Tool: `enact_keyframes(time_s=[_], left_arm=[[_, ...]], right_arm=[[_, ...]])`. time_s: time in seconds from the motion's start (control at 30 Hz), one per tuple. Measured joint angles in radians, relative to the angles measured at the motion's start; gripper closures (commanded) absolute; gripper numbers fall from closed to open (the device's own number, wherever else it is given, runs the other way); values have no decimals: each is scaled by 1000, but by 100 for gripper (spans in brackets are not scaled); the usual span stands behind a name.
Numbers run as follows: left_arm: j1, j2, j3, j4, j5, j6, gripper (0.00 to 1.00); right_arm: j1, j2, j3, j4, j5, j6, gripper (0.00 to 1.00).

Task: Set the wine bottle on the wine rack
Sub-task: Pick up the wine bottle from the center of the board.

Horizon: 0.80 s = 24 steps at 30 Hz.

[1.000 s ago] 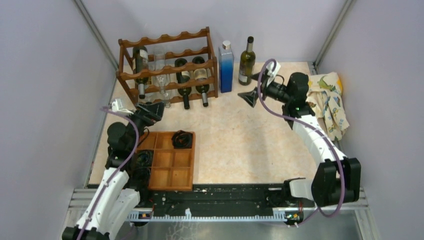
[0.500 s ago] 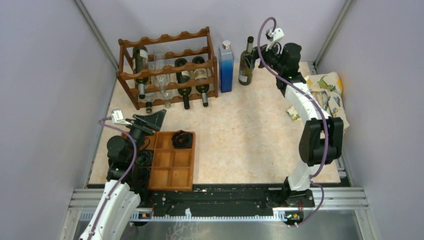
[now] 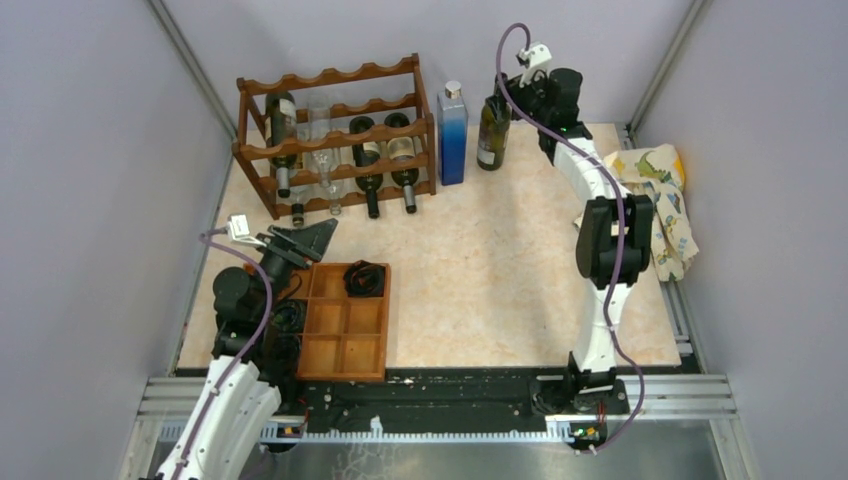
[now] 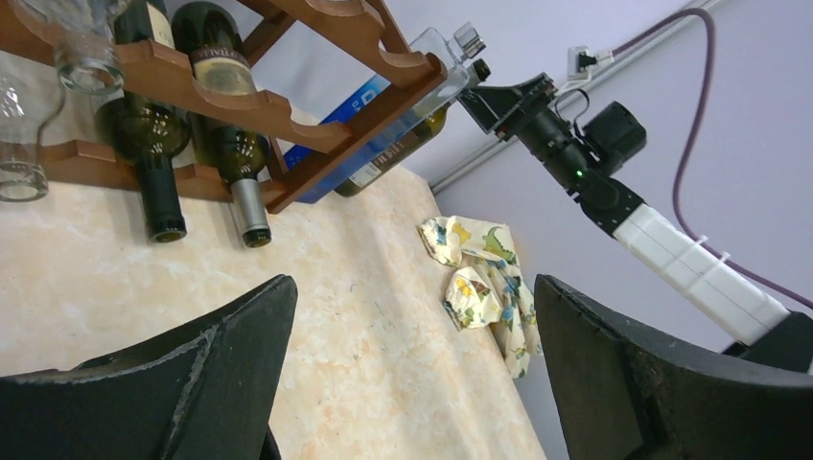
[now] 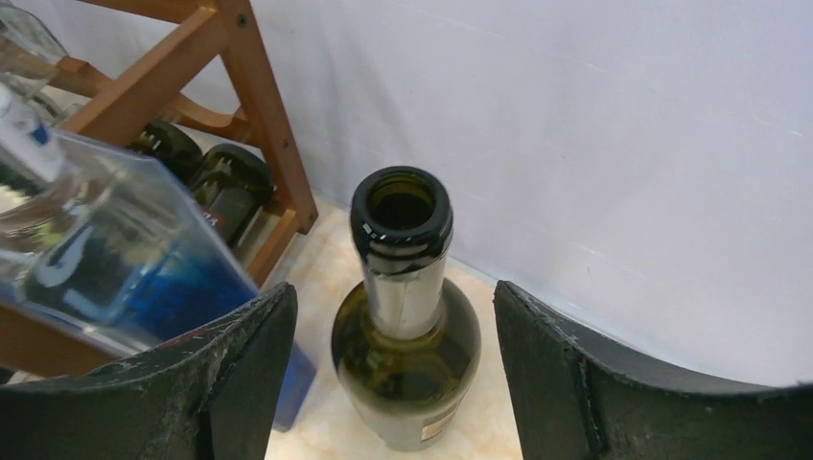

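A dark green wine bottle (image 3: pixel 490 140) stands upright and uncorked at the back of the table, just right of a blue bottle (image 3: pixel 452 135). In the right wrist view the wine bottle (image 5: pixel 407 335) rises between my right gripper's fingers (image 5: pixel 235 374), with a gap on each side. My right gripper (image 3: pixel 505 98) is open around its neck and shoulder. The dark wooden wine rack (image 3: pixel 330 125) stands at the back left and holds several bottles lying down. My left gripper (image 3: pixel 300 240) hovers open near the front left, holding nothing.
A wooden compartment tray (image 3: pixel 345 345) lies at the front left with a black coil (image 3: pixel 364 277) in one cell. A patterned cloth (image 3: pixel 662 195) lies by the right wall. The blue bottle (image 5: pixel 115 259) stands close to my right gripper's left finger. The rack (image 4: pixel 288 125) fills the left wrist view's upper left.
My right arm swung from mid-table to the back wall and now straddles the wine bottle's top, jaws narrower than before. My left arm pulled back slightly toward the tray.
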Motion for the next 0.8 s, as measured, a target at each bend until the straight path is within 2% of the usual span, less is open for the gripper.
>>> enact_keyframes(time_s=[0.17, 0.3, 0.47, 0.57, 0.67, 0.8], left_arm=[[0, 34, 0, 24, 41, -42, 2], [0, 72, -4, 61, 85, -80, 2], [0, 151, -17, 155, 168, -135, 6], [-1, 218, -27, 230, 216, -180, 6], [-15, 264, -43, 291, 237, -220, 4], [-114, 315, -43, 351, 203, -245, 2]], right_arm=[[6, 61, 66, -4, 3, -25, 33], [11, 91, 92, 9, 8, -43, 45], [13, 118, 126, 24, 21, -57, 86], [13, 119, 128, 29, 13, -56, 100], [12, 113, 100, 64, 2, -51, 100], [-1, 16, -63, 152, -7, -40, 100]])
